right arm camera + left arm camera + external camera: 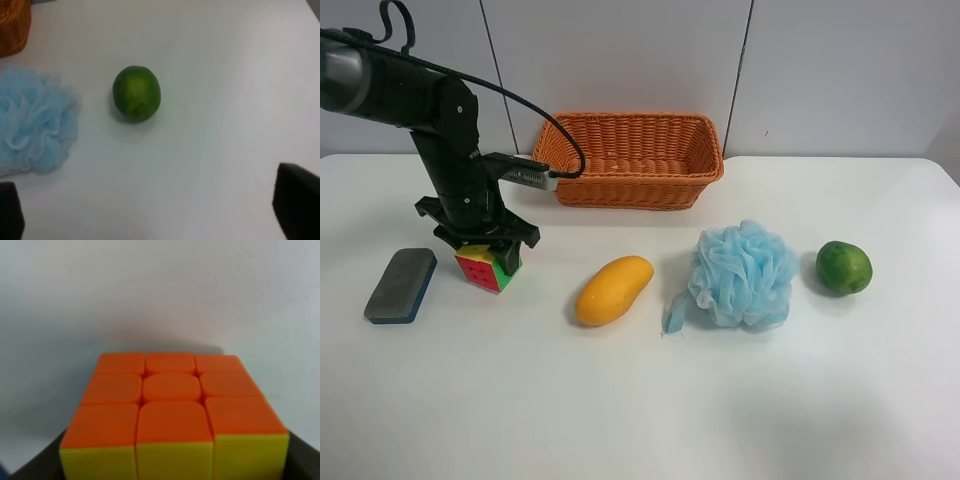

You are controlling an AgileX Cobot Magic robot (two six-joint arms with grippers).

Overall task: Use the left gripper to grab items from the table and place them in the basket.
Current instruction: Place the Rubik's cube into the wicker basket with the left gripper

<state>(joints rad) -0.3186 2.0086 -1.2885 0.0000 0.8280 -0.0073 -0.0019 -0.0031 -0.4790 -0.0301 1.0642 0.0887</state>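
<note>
The left gripper, a black claw on the arm at the exterior high view's left, stands straight over the multicoloured puzzle cube on the white table. In the left wrist view the cube fills the space between the dark fingers, which press against both its sides. The grey-and-blue eraser lies just left of the cube. The yellow-orange mango, blue pouf and green fruit lie in a row to the right. The wicker basket stands behind. The right gripper is open above the table.
The right wrist view shows the green fruit, part of the pouf and a corner of the basket. A black cable loops from the arm toward the basket's near left corner. A grey wall lies behind the table.
</note>
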